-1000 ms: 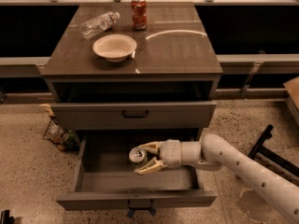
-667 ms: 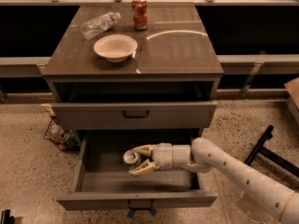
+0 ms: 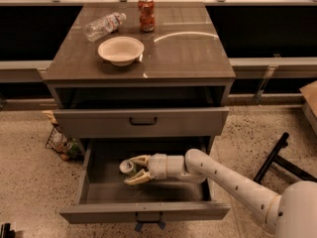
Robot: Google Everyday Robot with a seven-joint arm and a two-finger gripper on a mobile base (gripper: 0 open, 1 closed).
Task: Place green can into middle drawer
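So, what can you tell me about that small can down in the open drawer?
The green can is a small metal drink can with a green body and a silver top. It is tipped over, top turned toward the camera, inside the pulled-out middle drawer, left of centre. The gripper, reaching in from the right, holds it, with one of its pale fingers above it and the other below. Whether it touches the drawer floor cannot be told.

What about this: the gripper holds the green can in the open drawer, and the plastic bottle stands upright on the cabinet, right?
No. The camera view shows the plastic bottle lying on its side on the cabinet. The gripper does hold the green can in the open middle drawer.
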